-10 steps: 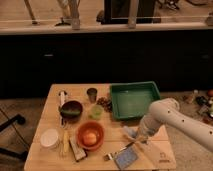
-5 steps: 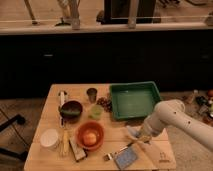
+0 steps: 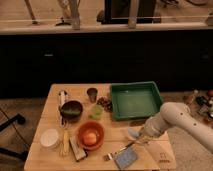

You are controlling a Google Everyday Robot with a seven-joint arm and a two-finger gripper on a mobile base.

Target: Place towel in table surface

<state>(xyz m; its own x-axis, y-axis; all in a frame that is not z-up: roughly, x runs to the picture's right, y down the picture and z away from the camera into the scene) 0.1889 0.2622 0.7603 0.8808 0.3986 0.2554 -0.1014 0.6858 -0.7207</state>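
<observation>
- Nearest me, by the front edge of the wooden table [image 3: 165, 150], lies a flat blue-grey square pad [image 3: 126, 159]. A thin brush-like tool [image 3: 118, 151] lies just beside it.
- Just behind those, my gripper [image 3: 140, 136] is low over the table, at the end of my white arm [image 3: 172, 119], which reaches in from the right of the view. It is shut, but I cannot tell whether it is clamped on anything.
- At the gripper's tip, touching it or just beside it, is a small pale bluish patch that I take to be the towel [image 3: 131, 133]. It sits at or just above bare wood, in front of the tray.
- As I judge it, the towel is light, soft and limp, neither fragile nor slippery. It will sag and fold, so a pinch on a bunched edge or corner suits it best.
- To the left sits an orange bowl [image 3: 90, 135], and behind that a dark bowl [image 3: 71, 109].
- Farther back on the right is a green tray [image 3: 136, 99].
- Beyond the table stands a dark cabinet front [image 3: 100, 55].
</observation>
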